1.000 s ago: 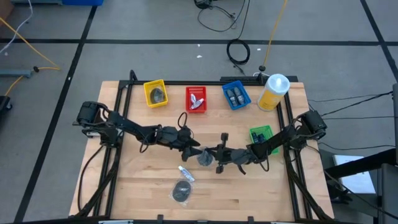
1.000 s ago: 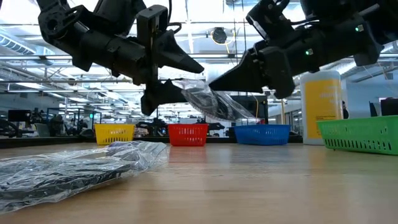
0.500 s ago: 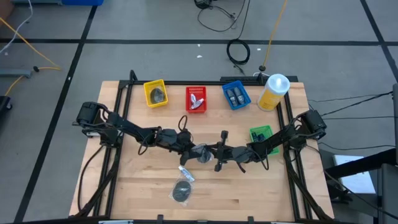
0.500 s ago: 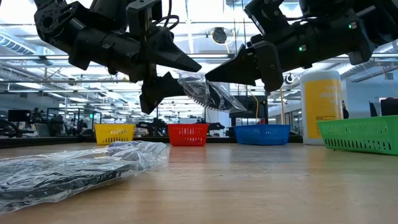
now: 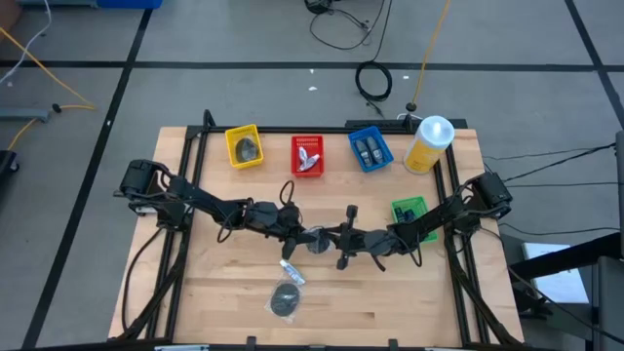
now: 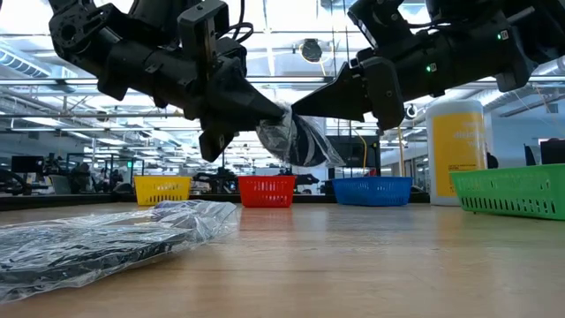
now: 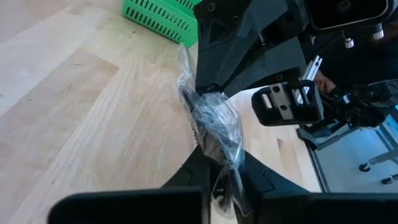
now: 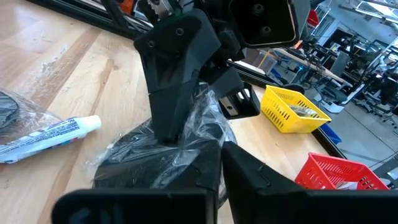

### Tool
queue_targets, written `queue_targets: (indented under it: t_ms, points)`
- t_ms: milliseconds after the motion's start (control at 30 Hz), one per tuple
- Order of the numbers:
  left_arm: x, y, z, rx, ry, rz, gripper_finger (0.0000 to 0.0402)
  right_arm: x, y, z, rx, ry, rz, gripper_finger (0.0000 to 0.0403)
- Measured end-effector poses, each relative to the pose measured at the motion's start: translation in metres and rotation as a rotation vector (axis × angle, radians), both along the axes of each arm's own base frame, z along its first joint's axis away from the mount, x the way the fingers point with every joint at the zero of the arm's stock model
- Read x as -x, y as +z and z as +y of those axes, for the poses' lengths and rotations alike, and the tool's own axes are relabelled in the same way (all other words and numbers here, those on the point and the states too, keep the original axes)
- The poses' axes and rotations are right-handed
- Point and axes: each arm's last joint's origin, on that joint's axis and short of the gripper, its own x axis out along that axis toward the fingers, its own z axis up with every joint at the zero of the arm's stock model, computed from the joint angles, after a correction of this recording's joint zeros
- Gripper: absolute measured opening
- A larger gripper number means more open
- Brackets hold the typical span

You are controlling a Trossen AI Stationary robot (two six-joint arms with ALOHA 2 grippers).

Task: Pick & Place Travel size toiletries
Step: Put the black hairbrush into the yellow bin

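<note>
A dark toiletry item in a crinkled clear plastic packet (image 6: 296, 141) hangs in the air over the middle of the table, between my two grippers. My left gripper (image 5: 301, 237) comes from the table's left and is shut on the packet. My right gripper (image 5: 332, 241) comes from the table's right and is shut on it too. A white tube with blue marks (image 5: 292, 272) and a round dark puck in a clear bag (image 5: 285, 301) lie flat on the table nearer the front edge. My left gripper pinches the packet's end toward the table's left (image 7: 219, 163) between its two fingers. The fingers (image 6: 256, 104) lie about level, coming from the table's left. The packet is lifted clear of the table. My right gripper pinches the packet's end toward the table's right (image 8: 186, 152) between its two fingers. The fingers (image 6: 322, 99) lie about level, coming from the table's right. The packet is bunched between the two grippers, and its loose plastic hangs below them.
Yellow (image 5: 243, 146), red (image 5: 307, 155) and blue (image 5: 370, 148) baskets stand in a row at the far edge, with a big yellow bottle (image 5: 428, 144) to their right. A green basket (image 5: 409, 214) stands at the right, under my right arm.
My left gripper has shut on the packet; its fingers stood open around the packet's end before. My right gripper has carried the packet a little toward the left gripper and up. The packet, stretched out slanting before, is now bunched between the two grippers.
</note>
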Motion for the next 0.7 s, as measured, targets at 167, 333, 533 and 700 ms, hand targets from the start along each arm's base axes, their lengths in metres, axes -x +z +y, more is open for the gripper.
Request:
queue_targets:
  t_ms: [167,333,533,700]
  points:
    - [0.000,0.000,0.000,-0.023,-0.007,-0.004,0.0015,0.000,-0.001,0.000,-0.024,-0.005,0.006,0.0030]
    - [0.001,-0.003,0.001,-0.035,0.002,0.030,0.0052,0.004,-0.002,0.005,-0.077,-0.003,0.025,0.0066]
    - [0.002,-0.006,0.001,-0.084,-0.014,0.051,0.0046,0.016,0.011,0.018,-0.185,0.018,0.034,0.0119]
    - [0.002,-0.006,0.001,-0.157,-0.043,0.036,0.0016,0.033,0.016,0.035,-0.271,0.064,0.120,0.0144]
